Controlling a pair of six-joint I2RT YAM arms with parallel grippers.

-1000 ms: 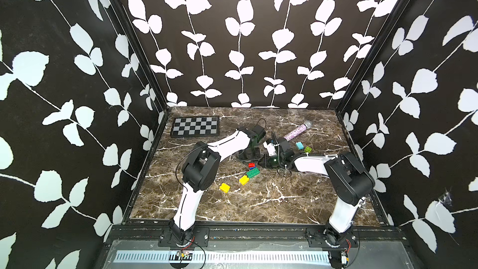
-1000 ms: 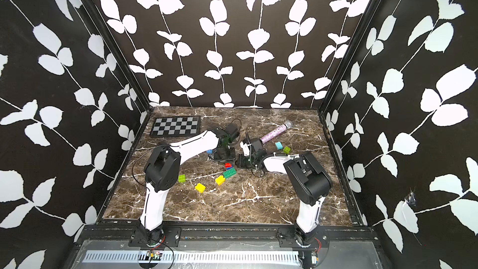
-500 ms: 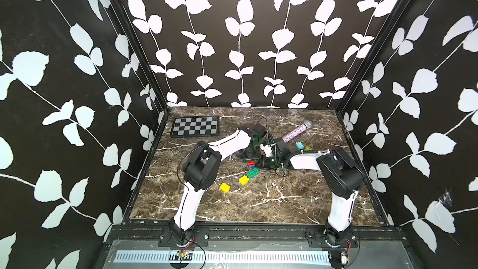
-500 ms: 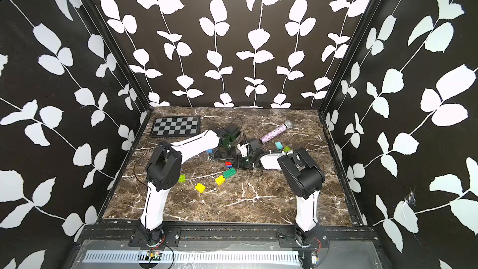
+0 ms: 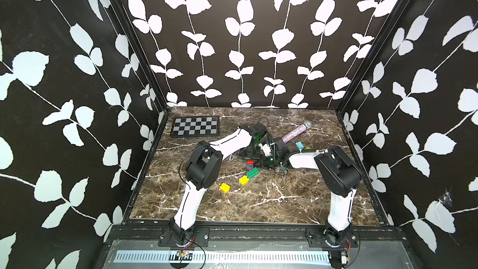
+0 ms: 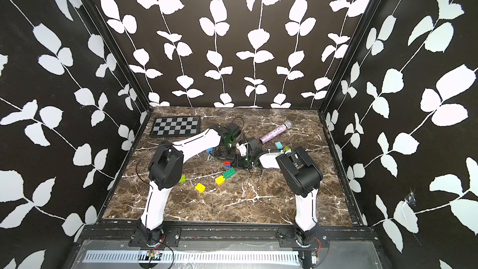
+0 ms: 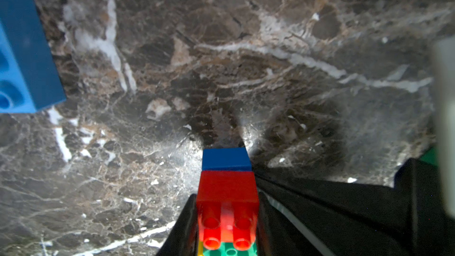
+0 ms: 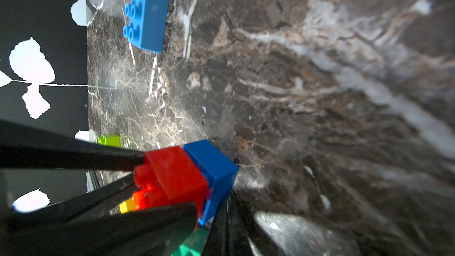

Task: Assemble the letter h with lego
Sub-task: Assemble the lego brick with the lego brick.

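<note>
A small red brick (image 7: 227, 188) with a blue brick (image 7: 226, 158) stuck to it lies low over the marble, held between the black fingers of my left gripper (image 7: 227, 217), which is shut on the red one. Both top views show this stack (image 5: 250, 163) (image 6: 227, 163) at mid-table. My right gripper (image 8: 231, 217) is shut and holds nothing. Its tip lies right beside the blue brick (image 8: 214, 176); whether they touch I cannot tell. A dark green brick (image 5: 252, 172) and a yellow brick (image 5: 243, 180) lie just in front.
A second yellow brick (image 5: 224, 187) lies nearer the front. A long blue brick (image 8: 147, 8) and a lime brick (image 6: 182, 178) lie towards the left. Light blue (image 5: 299, 145) and lime (image 5: 307, 148) bricks sit by the purple microphone (image 5: 296, 131). The chequered board (image 5: 194, 126) is at the back left.
The right arm's elbow has swung a little to the left and its shut gripper has come closer to the stack. The left gripper keeps its hold and has hardly moved.
</note>
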